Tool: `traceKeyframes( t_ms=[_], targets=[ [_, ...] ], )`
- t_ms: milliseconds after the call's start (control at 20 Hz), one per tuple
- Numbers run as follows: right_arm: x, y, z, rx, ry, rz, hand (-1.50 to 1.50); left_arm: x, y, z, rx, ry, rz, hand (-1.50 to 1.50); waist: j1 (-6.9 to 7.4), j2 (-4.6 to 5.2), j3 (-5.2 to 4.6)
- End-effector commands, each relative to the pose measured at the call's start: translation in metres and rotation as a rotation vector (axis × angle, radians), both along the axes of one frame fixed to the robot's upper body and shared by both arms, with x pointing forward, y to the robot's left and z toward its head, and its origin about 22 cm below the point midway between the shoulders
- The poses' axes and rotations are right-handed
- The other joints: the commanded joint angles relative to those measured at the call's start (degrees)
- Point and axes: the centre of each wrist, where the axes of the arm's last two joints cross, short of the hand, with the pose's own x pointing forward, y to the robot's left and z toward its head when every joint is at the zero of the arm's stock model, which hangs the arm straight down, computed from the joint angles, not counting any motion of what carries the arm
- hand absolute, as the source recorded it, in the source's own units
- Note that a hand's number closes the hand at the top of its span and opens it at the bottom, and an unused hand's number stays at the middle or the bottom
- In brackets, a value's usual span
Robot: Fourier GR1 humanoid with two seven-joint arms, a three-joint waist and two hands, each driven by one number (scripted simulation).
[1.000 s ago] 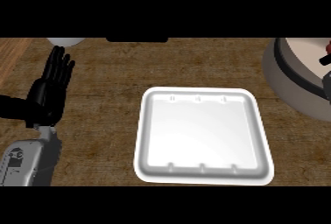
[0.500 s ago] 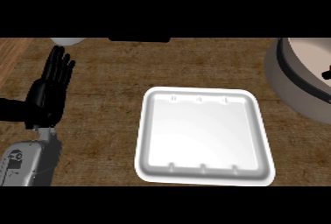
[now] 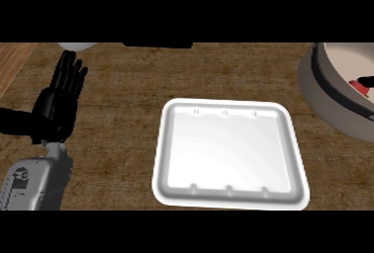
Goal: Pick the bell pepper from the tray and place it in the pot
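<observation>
1 open left robot hand (image 3: 62, 101) far left, red bell pepper (image 3: 358, 87) inside pot (image 3: 321, 94) far right

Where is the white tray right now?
In the head view the white tray lies flat in the middle of the wooden counter, between the open left hand and the big pot at the right edge.
</observation>
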Motion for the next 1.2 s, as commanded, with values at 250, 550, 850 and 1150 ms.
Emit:
traceKeyframes(
  t_ms=[250, 550, 850, 1150],
  targets=[
    [-0.004, -0.005, 0.006, 0.024, -0.341, -0.036, -1.5, -0.007, 0.012, -0.005, 0.012, -0.009, 0.017, 0.0, -0.79, 0.31, 1.2],
    [-0.011, -0.017, 0.018, 0.08, -0.57, -0.082, -1.5, -0.01, 0.003, 0.0, -0.005, 0.018, 0.003, 0.0, -0.86, 0.1, 1.21],
    [-0.043, -0.037, -0.001, 0.021, -0.671, -0.084, -1.5, 0.001, -0.004, 0.002, -0.001, 0.013, 0.03, 0.0, -2.23, -0.1, 1.11],
    [-0.096, -0.058, -0.035, 0.016, -0.676, -0.095, -1.5, -0.009, -0.003, -0.017, -0.007, 0.036, 0.034, 0.0, -3.03, -0.31, 1.06]
  ],
)
